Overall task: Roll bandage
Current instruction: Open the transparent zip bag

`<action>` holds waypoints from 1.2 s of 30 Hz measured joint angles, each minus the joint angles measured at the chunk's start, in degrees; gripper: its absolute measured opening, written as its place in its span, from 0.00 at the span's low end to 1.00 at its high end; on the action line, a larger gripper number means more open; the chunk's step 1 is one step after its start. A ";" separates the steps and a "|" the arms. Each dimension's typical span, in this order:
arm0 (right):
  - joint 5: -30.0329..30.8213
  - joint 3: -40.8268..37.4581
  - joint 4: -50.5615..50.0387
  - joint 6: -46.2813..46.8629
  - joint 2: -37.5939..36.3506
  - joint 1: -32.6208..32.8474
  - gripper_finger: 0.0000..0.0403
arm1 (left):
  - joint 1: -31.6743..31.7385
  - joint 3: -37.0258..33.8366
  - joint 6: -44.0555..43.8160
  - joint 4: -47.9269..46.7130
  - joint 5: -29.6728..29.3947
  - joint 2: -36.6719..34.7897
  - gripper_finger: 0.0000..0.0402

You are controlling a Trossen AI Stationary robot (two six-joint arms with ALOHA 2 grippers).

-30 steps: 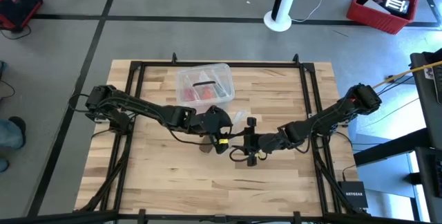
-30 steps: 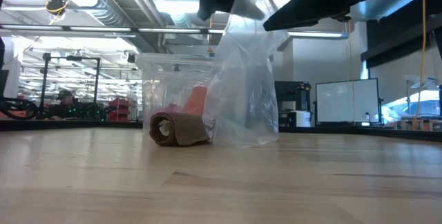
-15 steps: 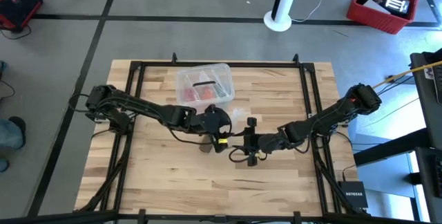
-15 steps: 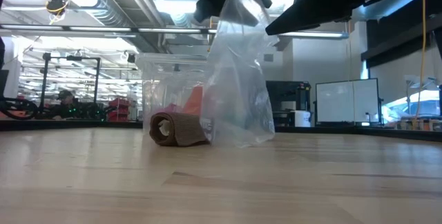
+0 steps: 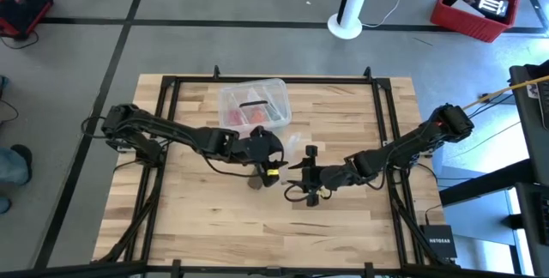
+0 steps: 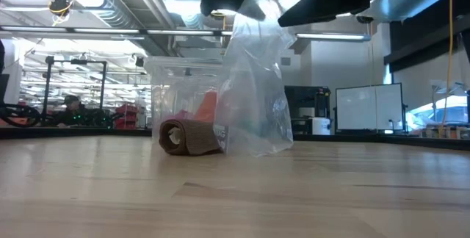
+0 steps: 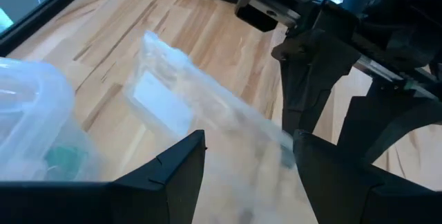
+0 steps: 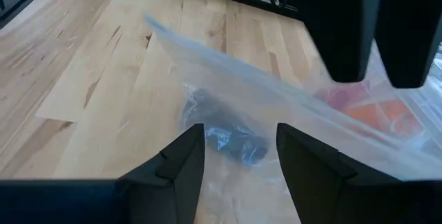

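Bandage (image 6: 189,136) lies rolled up on the wooden table (image 5: 206,214), a brown-tan roll near the table's middle, in the low view just in front of the clear plastic box (image 5: 253,104) with red contents and touching or nearly touching the foot of the clear plastic bag (image 6: 253,91). From above, only a small tan patch of it (image 5: 255,183) shows beneath the left arm.

On the left, the left gripper (image 5: 273,163) reaches in over the middle of the table, above the bag. Its fingers (image 7: 173,165) stand partly apart with the bag's crinkled top between them; whether they touch the plastic is hard to tell.

To the right, the right gripper (image 5: 302,175) faces it closely, fingers (image 8: 183,155) partly spread, the bag's edge running between them; a grip is not clearly visible. The bag hangs upright between both grippers.
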 joint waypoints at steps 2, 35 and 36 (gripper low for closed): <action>-0.01 0.00 -0.06 0.02 0.00 0.00 0.45 | 0.00 0.00 -0.02 -0.22 -0.05 -0.23 0.53; 12.01 -9.83 -1.13 15.53 -2.44 5.58 0.45 | 1.54 -11.08 13.21 7.88 5.98 -0.01 0.53; 12.07 -12.24 3.06 15.86 -2.39 5.27 0.45 | 1.62 -12.25 13.20 9.49 6.38 -0.01 0.53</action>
